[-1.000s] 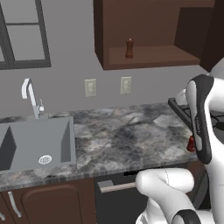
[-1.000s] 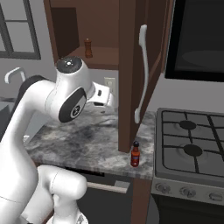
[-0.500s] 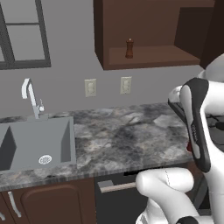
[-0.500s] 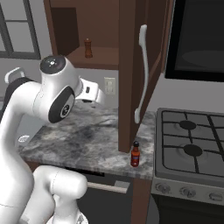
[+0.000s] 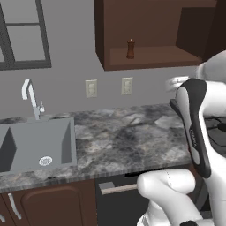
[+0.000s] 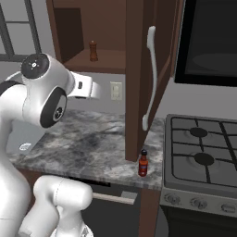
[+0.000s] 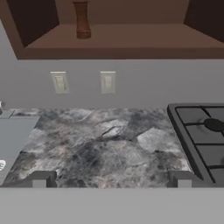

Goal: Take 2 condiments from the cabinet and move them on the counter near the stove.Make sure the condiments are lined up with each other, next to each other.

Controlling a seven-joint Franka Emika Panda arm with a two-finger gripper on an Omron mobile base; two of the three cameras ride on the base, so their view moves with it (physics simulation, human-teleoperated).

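Your gripper (image 7: 111, 179) has its jaws spread wide and holds nothing, facing the counter (image 7: 105, 148). The pepper mill (image 7: 82, 19) stands upright on the cabinet (image 7: 131, 41) shelf at eleven o'clock in your hand view — the sauce bottle (image 6: 143, 163) stands on the counter's front edge, just beside the stove (image 6: 203, 157).

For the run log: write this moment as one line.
gripper: open, empty, facing counter | pepper mill: on cabinet shelf | sauce bottle: on counter beside stove | progress: one of two placed
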